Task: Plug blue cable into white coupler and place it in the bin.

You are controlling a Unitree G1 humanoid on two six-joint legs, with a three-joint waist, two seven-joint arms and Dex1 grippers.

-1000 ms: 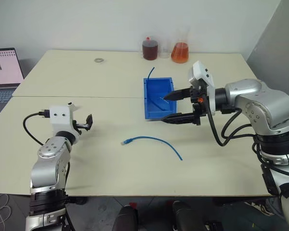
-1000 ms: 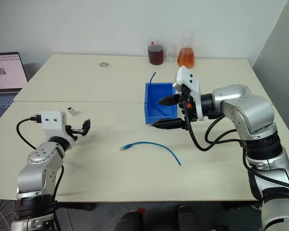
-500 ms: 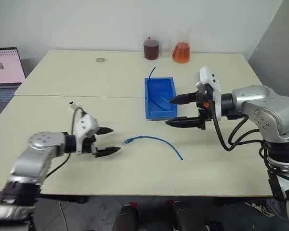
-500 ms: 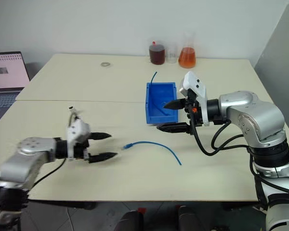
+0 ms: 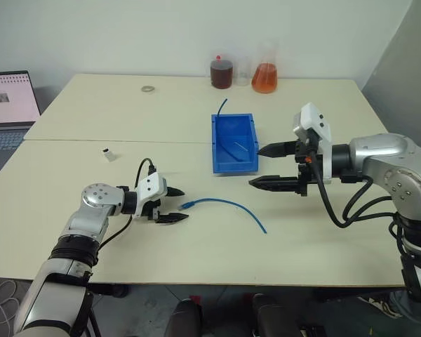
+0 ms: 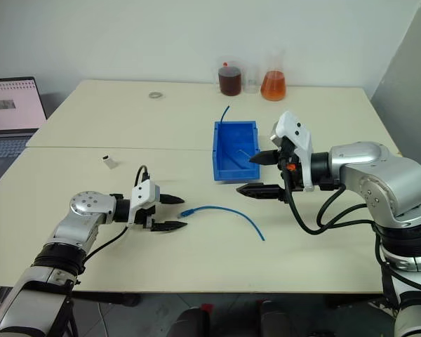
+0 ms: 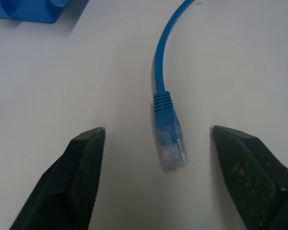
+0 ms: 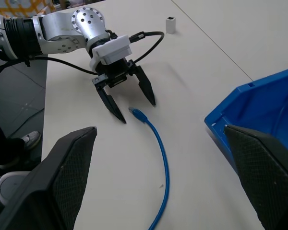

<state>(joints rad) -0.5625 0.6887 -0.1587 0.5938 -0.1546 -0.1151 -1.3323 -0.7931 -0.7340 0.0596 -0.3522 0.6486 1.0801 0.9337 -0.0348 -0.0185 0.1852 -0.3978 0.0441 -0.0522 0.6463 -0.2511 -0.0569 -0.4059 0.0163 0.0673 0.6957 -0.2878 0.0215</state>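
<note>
While the blue cable (image 5: 224,206) lies loose on the desk (image 5: 126,246) in front of the bin (image 5: 233,144), its clear plug end sits just ahead of the left end effector (image 5: 173,205), whose fingers stand apart on either side of it without touching, apparently lined up for a pinch. One white coupler (image 5: 108,152) stands alone well off to the left, untouched, so the plugging is not yet done. One bin holds another blue cable. To its right the right end effector (image 5: 265,167) hovers with its jaws wide apart and nothing between them, likely waiting. Two flasks (image 5: 264,76) and one metal ring (image 5: 148,88) sit at the desk's far edge.
</note>
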